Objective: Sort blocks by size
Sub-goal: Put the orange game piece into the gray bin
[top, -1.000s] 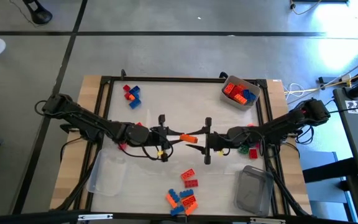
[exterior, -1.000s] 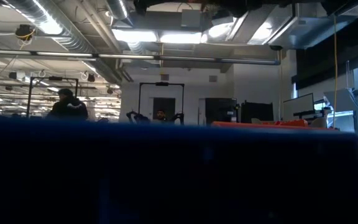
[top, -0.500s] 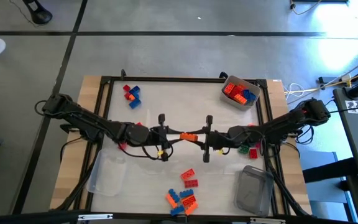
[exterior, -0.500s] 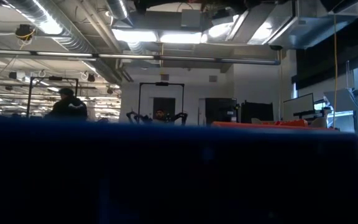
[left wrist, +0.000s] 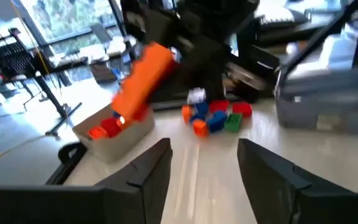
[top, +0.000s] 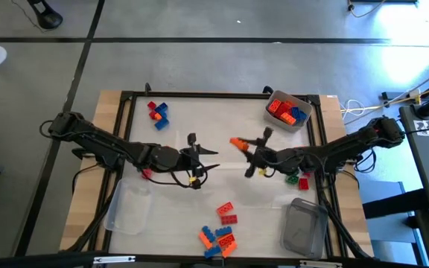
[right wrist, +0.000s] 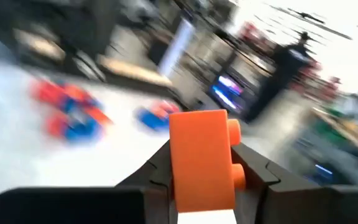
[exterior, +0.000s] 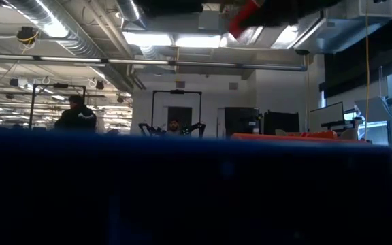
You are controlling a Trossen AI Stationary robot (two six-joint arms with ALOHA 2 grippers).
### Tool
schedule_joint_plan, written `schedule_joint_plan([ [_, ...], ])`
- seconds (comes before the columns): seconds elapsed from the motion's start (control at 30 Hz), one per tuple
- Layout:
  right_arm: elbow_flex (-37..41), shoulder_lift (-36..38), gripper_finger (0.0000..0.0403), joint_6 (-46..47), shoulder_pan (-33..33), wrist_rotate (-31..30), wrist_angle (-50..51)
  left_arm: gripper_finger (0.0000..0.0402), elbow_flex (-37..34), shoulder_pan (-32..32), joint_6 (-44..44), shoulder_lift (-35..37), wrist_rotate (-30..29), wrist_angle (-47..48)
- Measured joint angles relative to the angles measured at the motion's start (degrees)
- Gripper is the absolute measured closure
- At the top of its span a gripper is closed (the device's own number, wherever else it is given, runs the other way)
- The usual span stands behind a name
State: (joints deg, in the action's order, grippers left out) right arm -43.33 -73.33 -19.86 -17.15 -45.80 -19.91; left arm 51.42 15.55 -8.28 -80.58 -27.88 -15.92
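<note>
One long orange plastic brick (top: 237, 142) sits clamped between the fingers of my right gripper (top: 241, 144), lifted over the white table (top: 207, 119) near its centre — the wrist view confirms the pinch. My left gripper (top: 211, 158) stands just at nine o'clock of it, fingers parted, nothing between them. Remaining blocks: a red-and-blue cluster (top: 157, 113) at eleven o'clock, a mixed pile (top: 220, 227) at six o'clock, more inside the opaque grey tub (top: 287, 110) at one o'clock.
</note>
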Motion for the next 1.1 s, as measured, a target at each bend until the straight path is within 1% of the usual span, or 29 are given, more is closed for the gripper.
schedule_joint_plan([
  [0.07, 0.0, 1.2, 0.0308, -0.1, 0.9, -5.0, 4.5, 0.0228, 0.0, 0.0, -0.1, -0.1, 0.0, 1.3],
  [0.13, 0.0, 2.5, 0.0309, 0.3, 2.8, -7.5, 9.0, 0.0230, 0.0, 0.0, -0.6, -0.1, 0.0, 1.9],
  [0.23, 0.0, 3.4, 0.0305, 2.2, 7.6, -8.1, 15.3, 0.0234, 0.0, 0.0, -0.8, -0.1, 0.0, 2.0],
  [0.37, 0.0, 3.8, 0.0304, 4.5, 15.4, -6.7, 22.3, 0.0234, 0.0, 0.0, -0.8, -0.1, 0.0, 2.1],
  [0.67, 0.0, 3.7, 0.0304, 11.1, 33.1, 6.2, 35.5, 0.0233, 0.0, 0.0, -0.7, -0.1, 0.0, 2.5],
  [0.9, -0.2, 3.7, 0.0303, 14.3, 43.9, 15.0, 42.8, 0.0233, 0.0, 0.0, -0.7, -0.1, -0.1, 3.4],
  [1.0, -2.0, 3.7, 0.0303, 15.4, 47.5, 16.6, 47.9, 0.0233, 0.0, -0.4, -0.7, -0.1, -0.1, 3.4],
  [1.1, -4.9, 3.7, 0.0302, 15.5, 49.7, 17.3, 52.4, 0.0233, 0.0, -1.0, -0.5, -0.1, -0.1, 3.4],
])
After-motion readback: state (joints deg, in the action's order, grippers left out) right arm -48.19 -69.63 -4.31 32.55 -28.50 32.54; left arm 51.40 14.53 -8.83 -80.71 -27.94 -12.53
